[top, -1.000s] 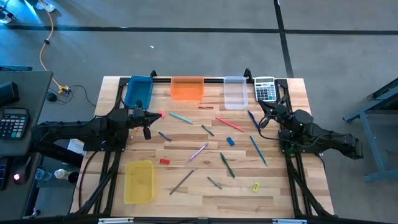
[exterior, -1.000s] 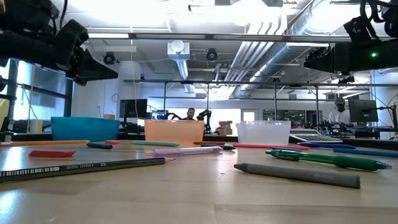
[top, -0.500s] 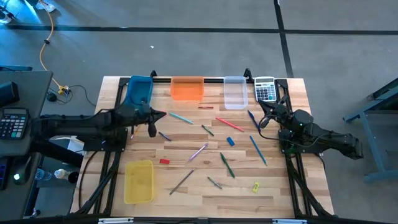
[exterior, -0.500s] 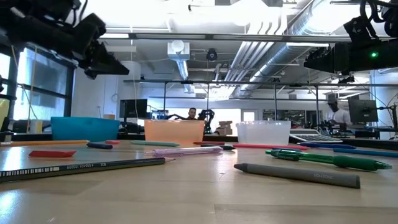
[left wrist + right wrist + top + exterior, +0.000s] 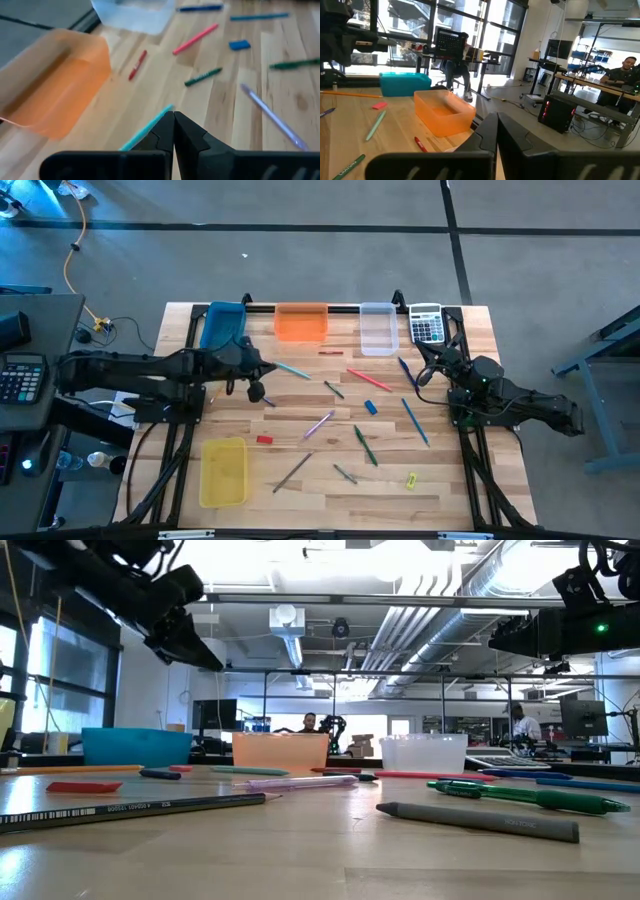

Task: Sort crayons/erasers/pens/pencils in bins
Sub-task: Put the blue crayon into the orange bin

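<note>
A: What has changed over the last second?

B: The left pincer (image 5: 256,390) has been carried away from the small shallow blue plastic bin (image 5: 222,326) and out over the wooden surface (image 5: 320,480); its fingers are seen pressed together in the left wrist view, with nothing pinched between them. In the low view it is held high, well above the surface.

A: And what is meant by that for the sorting?

B: A new pick is judged to be under way; nearly all the sticks are yet to be sorted, since the shallow orange plastic bin (image 5: 300,321) and the shallow yellow plastic bin (image 5: 223,470) are seen empty.

A: Which thing is being approached?

B: Probably the slim teal pen (image 5: 147,127); it is seen just beyond the closed fingertips, lying flat on the surface near the orange bin; its long axis runs diagonally, one end toward the blue bin, the other toward the middle of the surface. A short dark stick (image 5: 264,399) lies just beside the pincer too, so the target cannot be fixed with certainty.

A: And the other arm?

B: The right pincer (image 5: 424,373) is parked at the right edge, near the grey calculator (image 5: 427,325); its fingers appear closed on nothing in its wrist view.
</note>
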Controlling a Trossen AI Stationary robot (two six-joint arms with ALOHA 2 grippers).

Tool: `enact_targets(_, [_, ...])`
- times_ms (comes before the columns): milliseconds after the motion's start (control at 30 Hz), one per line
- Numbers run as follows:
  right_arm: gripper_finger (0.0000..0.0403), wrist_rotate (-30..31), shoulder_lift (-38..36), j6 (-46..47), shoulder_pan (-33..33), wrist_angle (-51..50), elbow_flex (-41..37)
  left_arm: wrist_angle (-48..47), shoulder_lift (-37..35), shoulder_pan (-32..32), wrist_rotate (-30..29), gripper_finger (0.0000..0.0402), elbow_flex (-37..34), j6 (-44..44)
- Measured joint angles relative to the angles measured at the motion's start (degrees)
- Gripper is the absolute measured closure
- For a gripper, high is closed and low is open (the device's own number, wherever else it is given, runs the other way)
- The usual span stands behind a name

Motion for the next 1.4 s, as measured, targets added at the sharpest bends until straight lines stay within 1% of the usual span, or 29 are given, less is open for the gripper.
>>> enact_targets(133, [0.0402, 0.02, 0.00, 0.00, -0.02, 0.00, 0.00, -3.63, 3.17, -1.16, 0.23, 0.0401, 2.52, 0.02])
enact_targets(333, [0.0402, 0.02, 0.01, 0.00, -0.02, 0.00, 0.00, -5.00, 6.65, -2.58, 0.47, 0.0401, 4.11, 0.96])
enact_targets(500, [0.0402, 0.00, 0.01, 0.00, 0.00, 0.00, 0.00, -5.18, 8.99, -3.68, 3.80, 0.0401, 4.83, -0.50])
enact_targets(733, [0.0402, 0.00, 0.01, -0.01, 0.00, -0.01, 0.00, -5.31, 11.49, -4.84, 4.84, 0.0401, 4.84, -0.46])
enact_targets(867, [0.0402, 0.00, 0.00, 0.00, -0.01, 0.00, 0.00, -5.80, 13.27, -4.82, 7.49, 0.0401, 5.20, 0.97])
enact_targets(1000, [0.0402, 0.00, 0.00, 0.00, 0.01, -0.01, 0.00, -11.35, 15.95, -4.84, 7.61, 0.0401, 8.87, 2.21])
enact_targets(1200, [0.0402, 0.00, 0.00, 0.00, 0.01, 0.00, 0.00, -22.73, 19.40, -4.83, 7.60, 0.0401, 15.10, 7.41])
enact_targets(1333, [0.0402, 0.01, 0.02, 0.00, 0.00, -0.01, 0.00, -26.58, 21.00, -4.82, 7.95, 0.0402, 17.29, 10.46])
enact_targets(1400, [0.0402, 0.00, 0.00, 0.00, 0.01, -0.02, 0.00, -26.84, 21.77, -4.82, 8.55, 0.0402, 18.17, 12.06])
